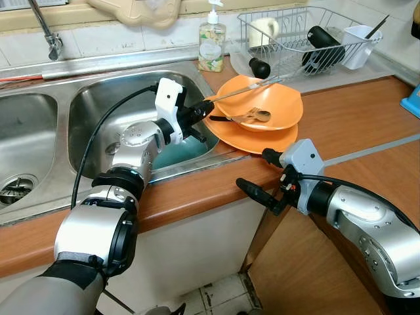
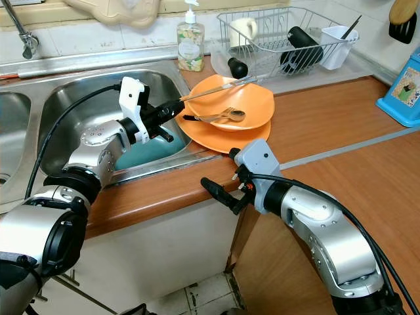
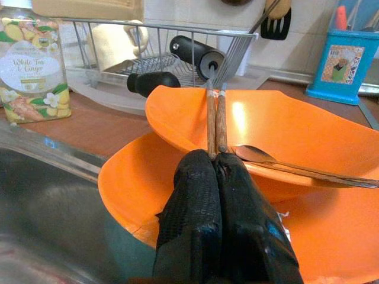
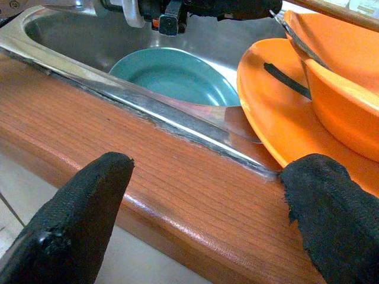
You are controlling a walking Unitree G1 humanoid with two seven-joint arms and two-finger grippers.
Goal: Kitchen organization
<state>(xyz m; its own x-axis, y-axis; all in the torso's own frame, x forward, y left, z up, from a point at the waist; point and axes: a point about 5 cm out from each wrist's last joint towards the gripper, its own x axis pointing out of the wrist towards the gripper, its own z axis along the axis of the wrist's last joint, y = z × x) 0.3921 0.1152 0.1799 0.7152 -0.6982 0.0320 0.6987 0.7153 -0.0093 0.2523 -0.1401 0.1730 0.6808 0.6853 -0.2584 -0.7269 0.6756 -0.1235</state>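
Left wrist view, chopsticks [image 3: 214, 118] pinched by left gripper [image 3: 217, 163] over orange bowl [image 3: 308, 139], right gripper [image 1: 262, 176] spread at counter [image 1: 197, 190] edge.

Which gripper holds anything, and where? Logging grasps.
Left gripper pinches the pair of chopsticks at their near end; right gripper is open, holding nothing.

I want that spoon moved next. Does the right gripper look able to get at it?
Probably yes. The right gripper is open near the counter edge, and the spoon lies uncovered in the bowl, though the chopsticks cross above it.
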